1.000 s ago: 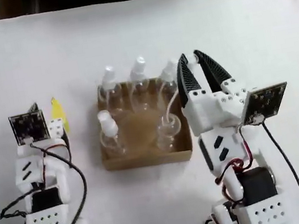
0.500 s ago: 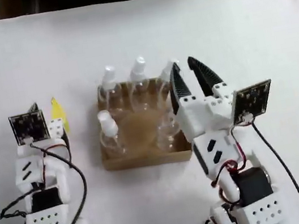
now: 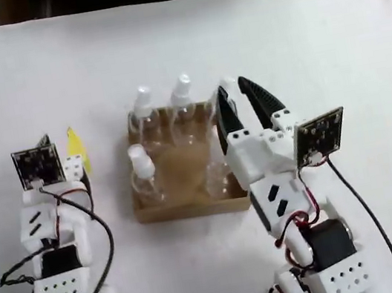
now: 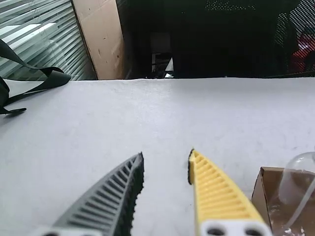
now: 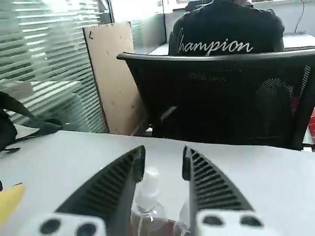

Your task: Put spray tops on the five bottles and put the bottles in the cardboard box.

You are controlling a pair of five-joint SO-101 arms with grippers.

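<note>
Bottles (image 3: 142, 172) of clear plastic stand upright inside the cardboard box (image 3: 191, 209) at the middle of the white desk (image 3: 326, 27) in the high view, each visible one wearing a white spray top (image 3: 182, 85). The right gripper (image 3: 232, 85) hangs over the box's far right corner, its black fingers parted with nothing clamped, and it hides part of the bottles on that side. The left gripper (image 3: 58, 138) sits just beside the box on the opposite side, apart from it.

In the left wrist view, the left gripper (image 4: 166, 155) has its grey and yellow fingers spread a moderate way over bare desk, with nothing between them. A corner of the box (image 4: 268, 189) and one bottle (image 4: 301, 169) stand to the side of the yellow finger.

In the right wrist view, the right gripper (image 5: 163, 148) is parted, and a bottle's spray top (image 5: 147, 183) shows through the gap, below the fingertips; contact cannot be told.
</note>
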